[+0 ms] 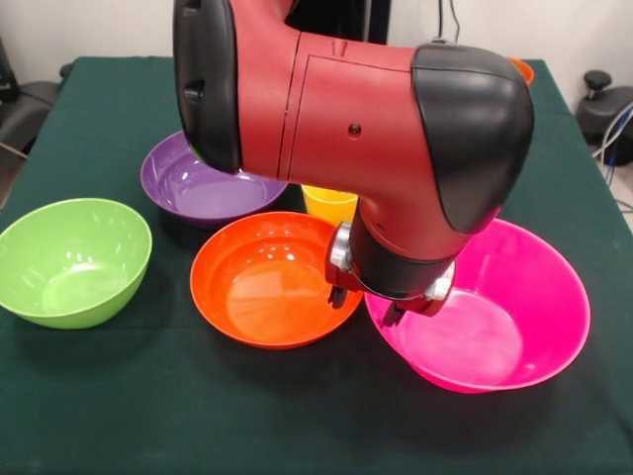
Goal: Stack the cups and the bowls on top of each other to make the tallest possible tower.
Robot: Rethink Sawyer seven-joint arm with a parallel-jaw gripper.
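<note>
From where I stood across the bench (297, 426), the red and black arm (346, 119) filled most of the view, and its gripper (368, 302) hung low over the seam between the large orange bowl (259, 287) and the huge pink bowl (509, 317). Only two dark stubs showed under the wrist; I could not tell whether the jaws were apart or together, and nothing appeared to be held.

Layout noted: the orange and pink bowls sat rim to rim, touching or nearly so, at the near middle of the green cloth. A green bowl (71, 259) stood apart at the picture's left. A purple bowl (203, 186) lay behind the orange one, partly under the arm. A yellow cup (328, 203) stood upright just behind the orange bowl's far rim. A sliver of something orange (522, 67) showed at the far right behind the elbow. No tower stood yet; every bowl rested singly on the cloth.

Risks, as I judged them:
- Descent onto the seam could strike both rims, tipping or skating either bowl; the plastic looked glossy and light.
- A one-sided pinch on a sloped wall could slip.
- The bulky elbow swinging low could knock the yellow cup or shove the purple bowl.
- The remaining pieces were hidden from me.
</note>
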